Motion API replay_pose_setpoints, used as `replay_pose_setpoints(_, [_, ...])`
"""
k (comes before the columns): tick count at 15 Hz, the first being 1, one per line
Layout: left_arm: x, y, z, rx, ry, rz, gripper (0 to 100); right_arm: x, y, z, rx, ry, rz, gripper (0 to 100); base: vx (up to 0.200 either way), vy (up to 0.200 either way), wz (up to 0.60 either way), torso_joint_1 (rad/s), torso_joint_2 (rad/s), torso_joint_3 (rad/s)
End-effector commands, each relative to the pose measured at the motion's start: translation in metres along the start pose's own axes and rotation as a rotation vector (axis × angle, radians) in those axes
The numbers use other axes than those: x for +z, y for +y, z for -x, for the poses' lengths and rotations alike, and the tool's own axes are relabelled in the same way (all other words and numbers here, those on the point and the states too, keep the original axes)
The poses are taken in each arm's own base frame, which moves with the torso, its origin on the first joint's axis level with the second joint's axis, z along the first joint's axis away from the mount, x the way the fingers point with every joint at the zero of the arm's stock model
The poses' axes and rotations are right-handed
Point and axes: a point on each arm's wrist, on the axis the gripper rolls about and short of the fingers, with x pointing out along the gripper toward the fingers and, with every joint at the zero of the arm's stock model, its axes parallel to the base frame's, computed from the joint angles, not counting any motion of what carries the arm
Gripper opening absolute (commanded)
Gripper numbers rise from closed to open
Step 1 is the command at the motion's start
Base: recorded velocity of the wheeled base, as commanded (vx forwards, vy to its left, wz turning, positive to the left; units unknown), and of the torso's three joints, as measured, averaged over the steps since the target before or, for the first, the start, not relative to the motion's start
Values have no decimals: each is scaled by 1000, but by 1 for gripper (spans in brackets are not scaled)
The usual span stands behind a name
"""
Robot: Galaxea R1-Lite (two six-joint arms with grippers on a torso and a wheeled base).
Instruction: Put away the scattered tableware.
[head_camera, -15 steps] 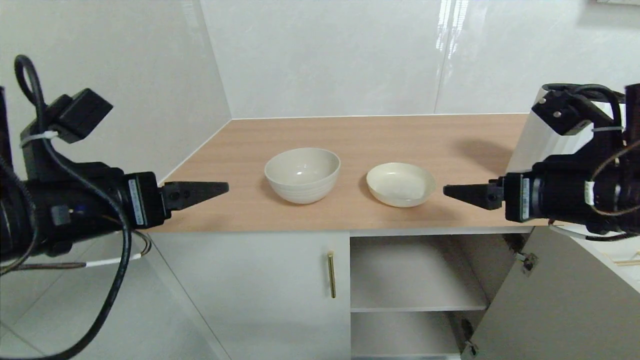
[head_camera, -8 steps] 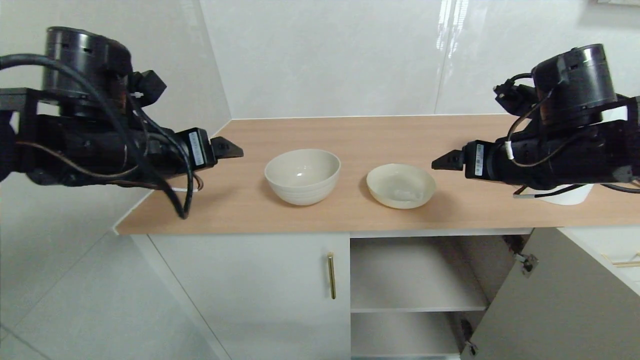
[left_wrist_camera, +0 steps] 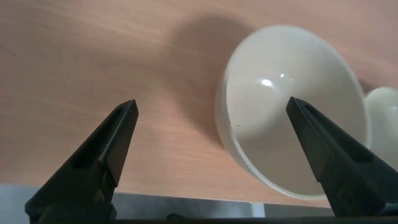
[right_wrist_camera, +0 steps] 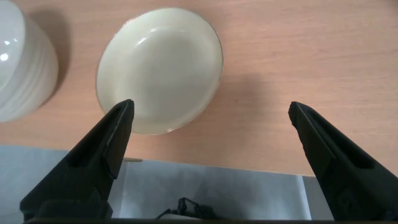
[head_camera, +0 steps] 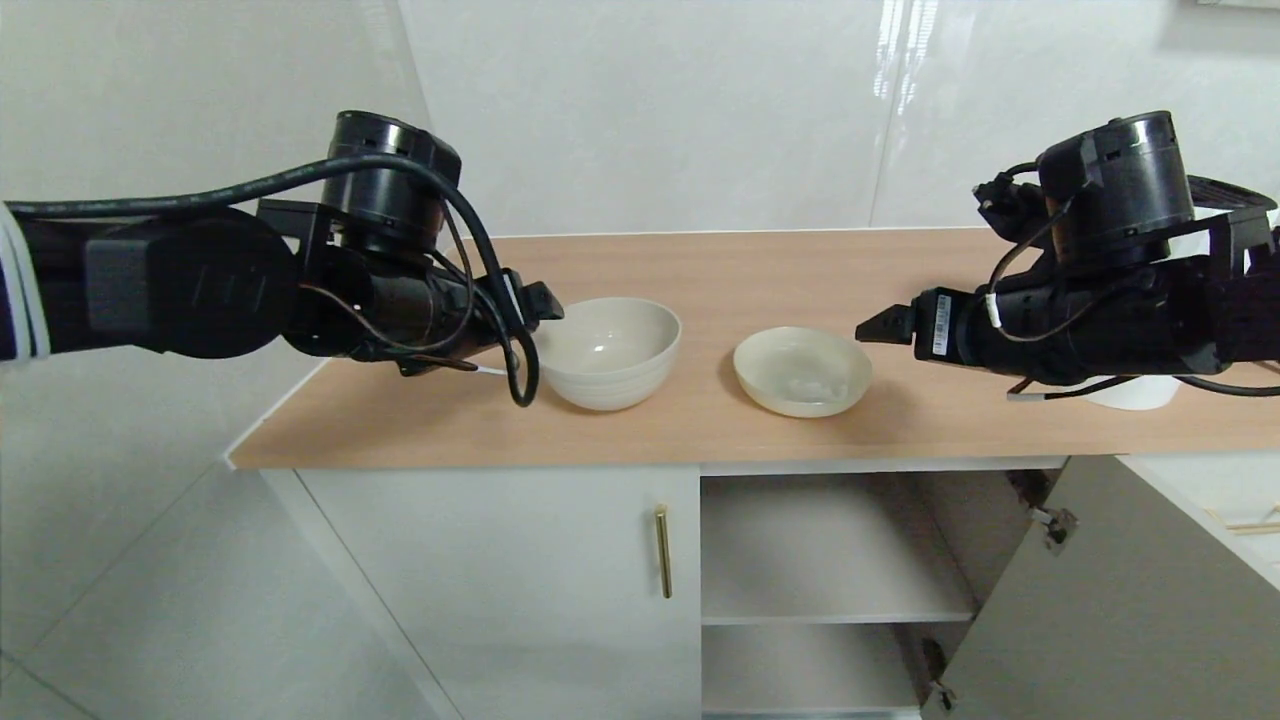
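**Both tools spread; left one is closer to its bowl**

The open cabinet shelf [head_camera: 830, 560] is nearest, under the counter [head_camera: 450, 430] front. On the counter, the deep bowl [head_camera: 606, 350] and shallow dish [head_camera: 802, 370] sit near each other, not touching.

- **Left tool** [left_wrist_camera: 212, 106]: released wide, appears to straddle the deep bowl's rim. The bowl is at its 3 o'clock.
- **Right tool** [right_wrist_camera: 210, 106]: released wide. The dish is just beside it at 9 o'clock.

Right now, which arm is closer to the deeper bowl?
Left. The left end effector is open at the deeper bowl's rim. The right end effector is farther off, past the shallow dish, which lies between them.
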Motion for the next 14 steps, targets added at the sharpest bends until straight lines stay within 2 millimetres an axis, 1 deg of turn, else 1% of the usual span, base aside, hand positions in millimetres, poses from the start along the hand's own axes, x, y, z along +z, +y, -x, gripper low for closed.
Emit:
replay_pose_setpoints(1, [-6,-1,-12,13,21,-9,100,-2,0,1,0,4,3,100,0,0,0,0,0,0])
replay_pose_setpoints(2, [-7,-2,-18,18,29,-11,100,-2,0,1,0,6,4,100,0,0,0,0,0,0])
replay_pose_setpoints(6, [-9,-4,-32,17,25,-9,100,-3,0,2,0,6,4,100,0,0,0,0,0,0])
replay_pose_setpoints(7, [-11,-4,-35,18,27,-10,0,-3,0,2,0,8,4,100,0,0,0,0,0,0])
replay_pose_setpoints(11, [-9,-4,-33,17,21,-8,0,-3,-1,2,0,8,4,100,0,0,0,0,0,0])
replay_pose_setpoints(13, [-5,-5,-28,5,1,-1,0,-4,-1,1,-1,10,5,100,0,0,0,0,0,0])
replay_pose_setpoints(14, [1,-3,-16,-6,-23,11,0,-4,0,1,-1,10,5,100,0,0,0,0,0,0])
